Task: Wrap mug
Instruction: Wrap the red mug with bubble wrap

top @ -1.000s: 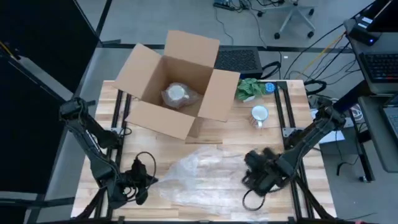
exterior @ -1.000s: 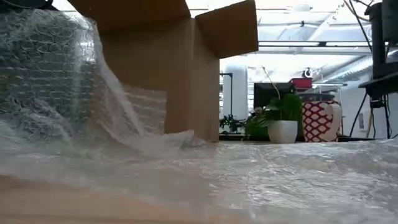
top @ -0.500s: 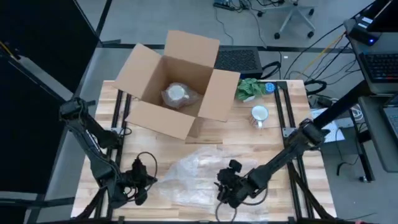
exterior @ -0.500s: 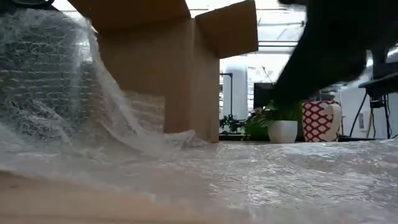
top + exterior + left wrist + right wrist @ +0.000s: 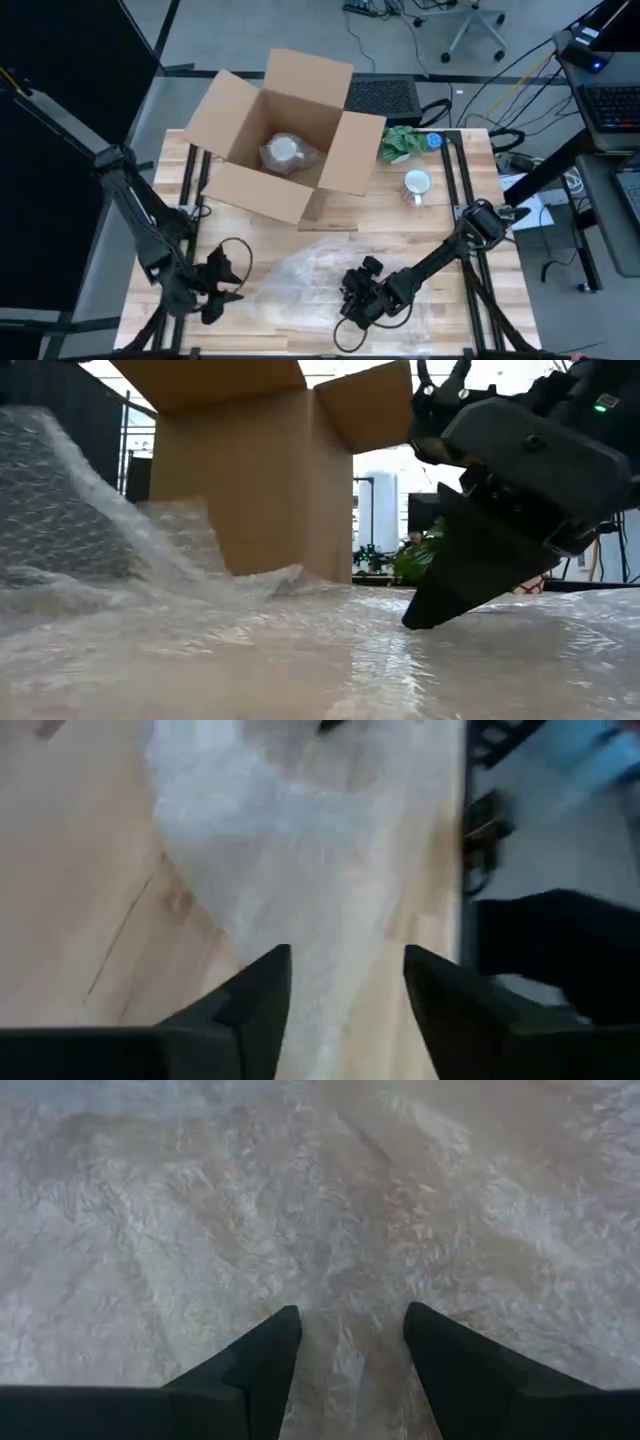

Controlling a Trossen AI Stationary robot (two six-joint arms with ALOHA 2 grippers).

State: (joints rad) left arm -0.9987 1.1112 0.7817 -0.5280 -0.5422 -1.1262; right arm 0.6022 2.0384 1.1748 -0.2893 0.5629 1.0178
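The right gripper (image 5: 352, 300) hangs wide open over the bubble wrap (image 5: 300, 280), the left gripper (image 5: 215, 290) is open too, and the mug (image 5: 417, 184) stands far off, so the thin wrap could slip or tear.

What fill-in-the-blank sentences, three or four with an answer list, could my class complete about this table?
1. The right claw is over the ____ wrap.
2. The white mug stands on the table beside the open cardboard ____.
3. The left claw is at the wrap's edge with its fingers ____.
4. The mug is not yet ____.

Missing words: bubble; box; open; wrapped
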